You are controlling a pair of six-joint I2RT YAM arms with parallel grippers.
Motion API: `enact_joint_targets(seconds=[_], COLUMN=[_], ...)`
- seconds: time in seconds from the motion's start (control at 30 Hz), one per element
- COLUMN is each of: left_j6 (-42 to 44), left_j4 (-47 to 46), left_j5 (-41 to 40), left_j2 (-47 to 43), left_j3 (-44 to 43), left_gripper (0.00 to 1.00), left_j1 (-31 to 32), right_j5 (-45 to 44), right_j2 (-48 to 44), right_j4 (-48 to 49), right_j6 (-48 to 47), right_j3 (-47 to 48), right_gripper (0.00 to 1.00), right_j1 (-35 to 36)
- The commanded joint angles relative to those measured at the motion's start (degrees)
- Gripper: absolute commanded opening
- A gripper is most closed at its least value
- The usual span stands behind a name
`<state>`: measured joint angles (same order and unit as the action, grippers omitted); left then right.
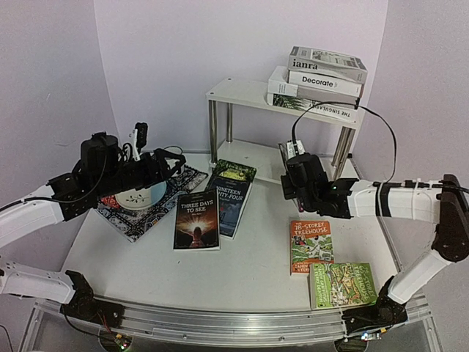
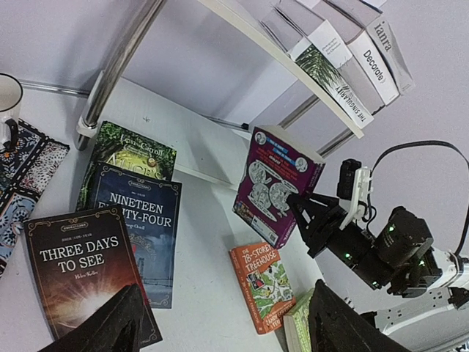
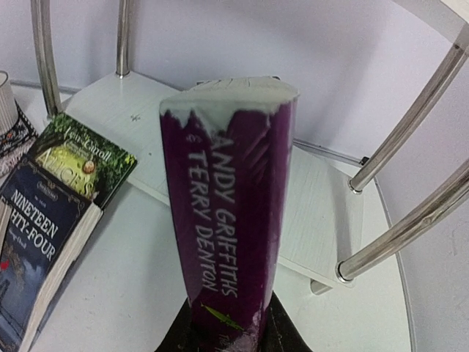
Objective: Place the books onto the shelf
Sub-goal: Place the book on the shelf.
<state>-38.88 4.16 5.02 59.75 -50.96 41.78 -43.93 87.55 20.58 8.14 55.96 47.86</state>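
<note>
Purple paperback (image 3: 231, 220), spine reading Andy Griffiths and Terry Denton, upright, clamped at its lower end in the right gripper (image 3: 227, 334). It is at the front of the lower board of the white two-tier chrome-legged shelf (image 3: 315, 213); contact unclear. Grey and white hardbacks (image 1: 322, 84) stacked flat on top board. Five other paperbacks (image 1: 196, 220) flat on white table (image 1: 256, 271). Left gripper (image 2: 226, 293) fingers wide apart, empty, above patterned mat (image 1: 146, 220).
</note>
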Motion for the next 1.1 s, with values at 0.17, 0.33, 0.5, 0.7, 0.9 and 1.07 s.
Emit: enact_joint_targets(seconds=[0.17, 0.33, 0.5, 0.7, 0.9, 1.07], left_j6=[2.3, 2.9, 3.3, 3.2, 3.3, 3.4], left_j4=[0.3, 0.3, 0.3, 0.3, 0.2, 0.2], left_j5=[-3.4, -3.0, -2.2, -1.9, -1.6, -1.5], left_j2=[-3.4, -2.7, -1.8, -1.1, 0.1, 0.7], left_j3=[2.3, 2.2, 2.1, 2.2, 1.9, 1.5], left_gripper=[0.79, 0.79, 0.79, 0.79, 0.79, 0.79], left_j1=[-0.1, -0.1, -0.1, -0.1, -0.1, -0.1], right_j5=[-5.5, -7.4, -8.1, -6.9, -6.3, -6.0], right_j2=[2.0, 5.0, 9.5, 15.4, 19.3, 20.3], right_j4=[26.8, 42.5, 57.3, 70.5, 72.3, 72.2], right_j6=[-4.9, -12.3, -16.9, -18.7, -17.6, -16.7], right_j3=[-0.1, -2.7, -4.5, -5.6, -4.4, -3.9], right_gripper=[0.0, 0.0, 0.0, 0.0, 0.0, 0.0], right_j1=[-3.3, -4.7, -7.0, -10.6, -13.7, -15.5])
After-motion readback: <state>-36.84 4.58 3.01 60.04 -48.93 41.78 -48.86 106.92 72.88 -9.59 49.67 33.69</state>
